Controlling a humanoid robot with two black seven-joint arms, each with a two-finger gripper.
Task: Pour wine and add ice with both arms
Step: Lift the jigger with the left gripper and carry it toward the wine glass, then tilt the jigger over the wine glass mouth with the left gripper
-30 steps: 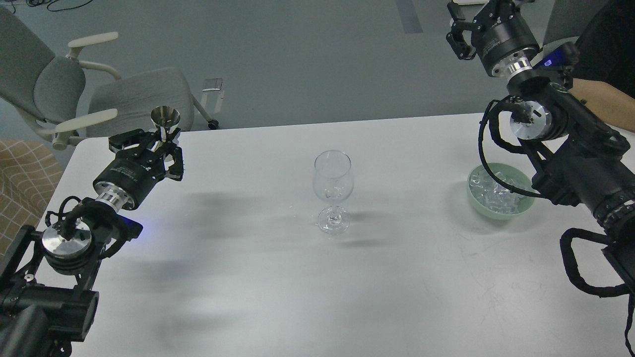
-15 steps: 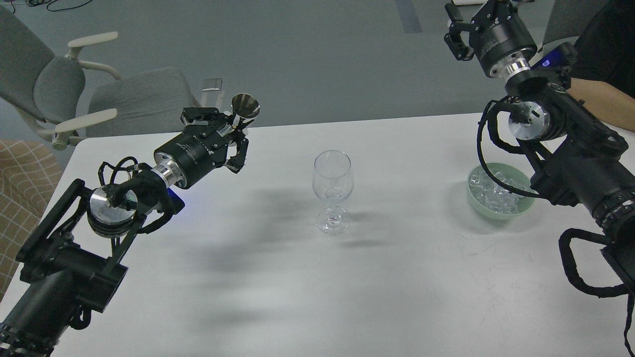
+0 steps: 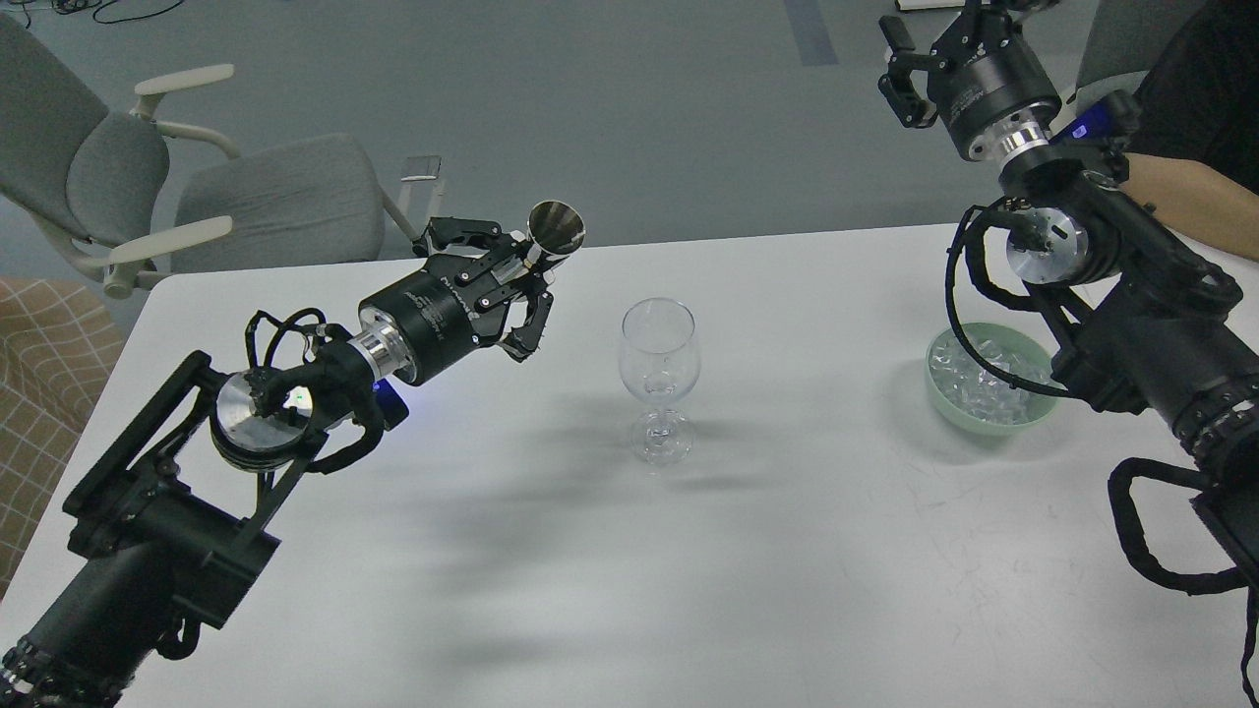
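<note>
The left gripper [image 3: 519,267], clamped on a steel jigger [image 3: 555,228], hovers just left of the glass [image 3: 660,379]; a clip could topple it. Right gripper [image 3: 934,44]: state unclear, ice [image 3: 974,379] well below.

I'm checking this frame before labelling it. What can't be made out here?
- Right gripper, head view: top cut off by the frame edge, so open or shut is unclear.
- Ice in the green bowl: partly hidden behind the right arm and its cable.
- Metal cup in the left gripper: contents not visible.
</note>
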